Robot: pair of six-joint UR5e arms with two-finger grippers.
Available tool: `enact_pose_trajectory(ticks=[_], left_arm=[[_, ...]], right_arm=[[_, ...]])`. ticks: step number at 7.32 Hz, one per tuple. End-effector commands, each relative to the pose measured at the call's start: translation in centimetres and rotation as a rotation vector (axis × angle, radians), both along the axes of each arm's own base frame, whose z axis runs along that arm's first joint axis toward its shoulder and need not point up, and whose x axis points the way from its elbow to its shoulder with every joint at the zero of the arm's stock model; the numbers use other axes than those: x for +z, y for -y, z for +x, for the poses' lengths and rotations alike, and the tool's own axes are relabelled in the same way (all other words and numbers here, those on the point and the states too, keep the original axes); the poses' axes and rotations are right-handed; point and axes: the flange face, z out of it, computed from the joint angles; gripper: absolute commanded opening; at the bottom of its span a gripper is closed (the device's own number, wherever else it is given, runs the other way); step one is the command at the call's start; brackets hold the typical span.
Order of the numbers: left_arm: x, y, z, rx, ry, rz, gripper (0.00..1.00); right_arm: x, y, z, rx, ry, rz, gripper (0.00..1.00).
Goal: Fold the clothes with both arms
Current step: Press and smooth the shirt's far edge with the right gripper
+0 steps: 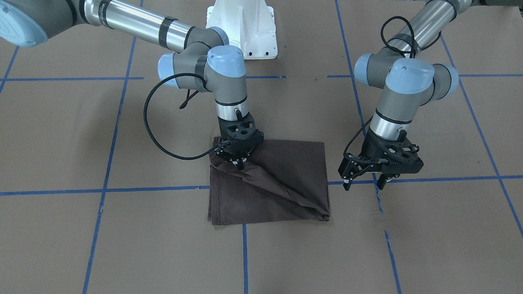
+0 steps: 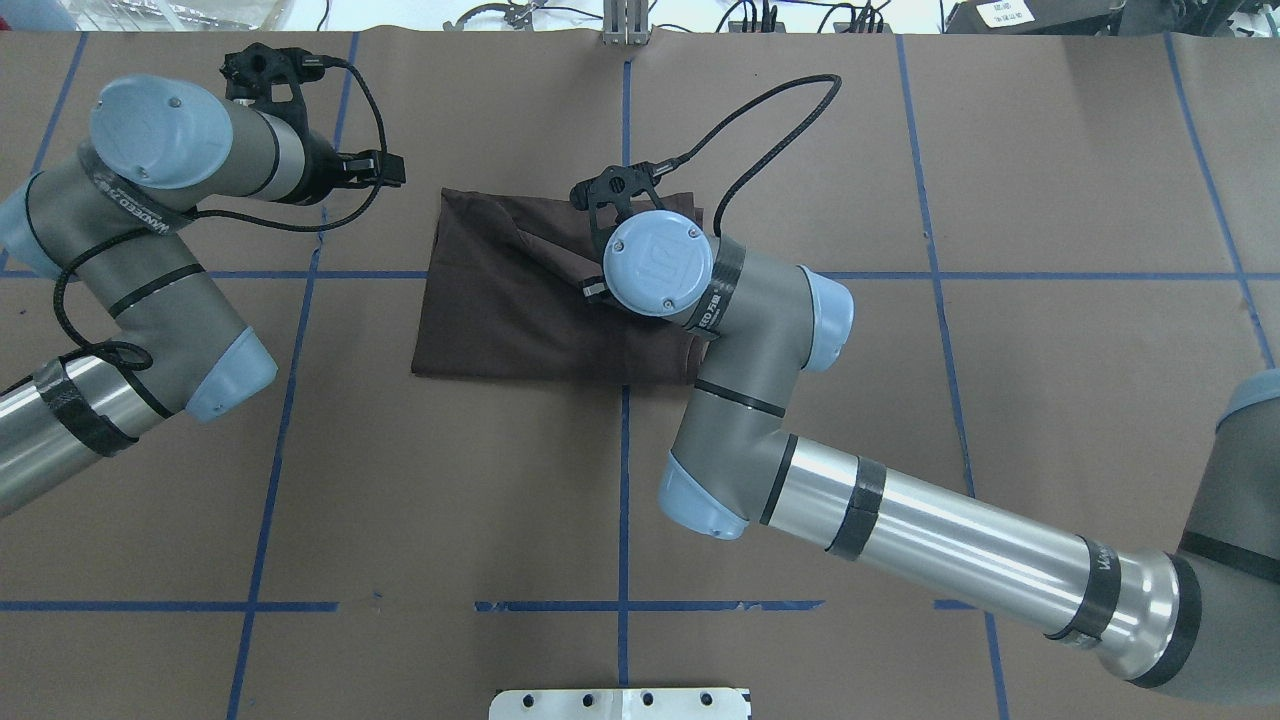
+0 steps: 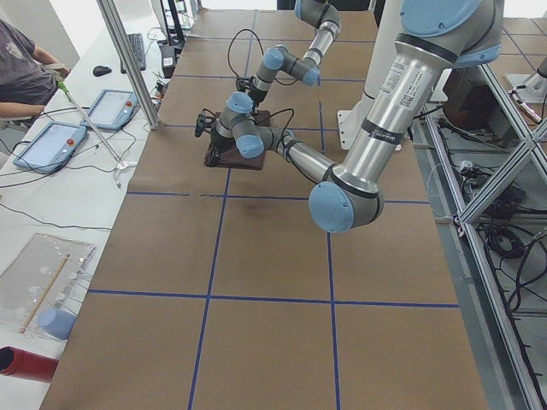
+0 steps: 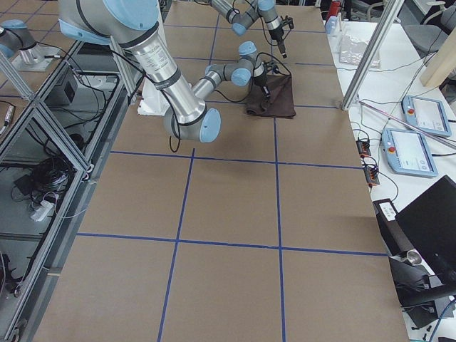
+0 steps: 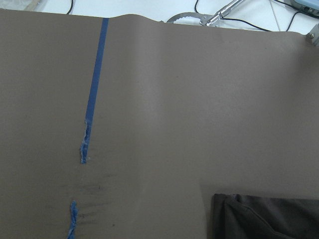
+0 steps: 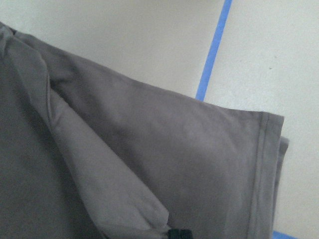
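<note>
The dark brown T-shirt (image 1: 278,179) lies folded into a rough rectangle on the brown paper in the middle of the table; it also shows in the overhead view (image 2: 510,310). My right gripper (image 1: 239,162) is shut on the fabric near one corner and holds it up a little. A raised ridge runs from it to the opposite corner. The right wrist view shows the lifted fold (image 6: 124,164) and a hemmed edge. My left gripper (image 1: 363,181) is open and empty, well above the table beside the shirt's edge. The left wrist view shows only a shirt corner (image 5: 264,216).
Blue tape lines (image 1: 155,189) grid the paper-covered table. The white pedestal base (image 1: 243,30) stands at the robot's side. Tablets (image 4: 410,153) and cables lie on the side bench; a person (image 3: 21,73) sits beyond the table's edge.
</note>
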Motion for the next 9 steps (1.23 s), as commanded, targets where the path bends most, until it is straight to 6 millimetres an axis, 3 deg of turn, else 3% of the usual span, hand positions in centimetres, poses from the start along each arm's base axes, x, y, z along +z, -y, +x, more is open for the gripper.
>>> enact_pose_trajectory(ticks=[1, 5, 6, 7, 8, 9], left_arm=[[-0.4, 0.0, 0.0, -0.002, -0.005, 0.004, 1.00], [-0.6, 0.0, 0.1, -0.002, -0.006, 0.007, 1.00], [-0.7, 0.1, 0.1, -0.002, -0.007, 0.008, 1.00], [-0.7, 0.1, 0.1, -0.002, -0.007, 0.008, 1.00], [-0.6, 0.1, 0.0, 0.000, -0.005, 0.010, 1.00], [-0.5, 0.5, -0.6, -0.002, 0.003, 0.017, 1.00]], right_arm=[[1.6, 3.1, 1.7, 0.033, -0.035, -0.005, 0.00], [4.4, 6.8, 3.3, 0.066, -0.095, -0.023, 0.01], [4.9, 7.4, 3.5, 0.071, -0.105, -0.027, 0.10], [4.7, 7.7, 3.7, 0.079, -0.099, -0.028, 0.99], [4.8, 8.6, 4.7, 0.080, -0.091, -0.042, 1.00], [5.1, 11.3, 8.1, 0.032, -0.053, -0.100, 1.00]])
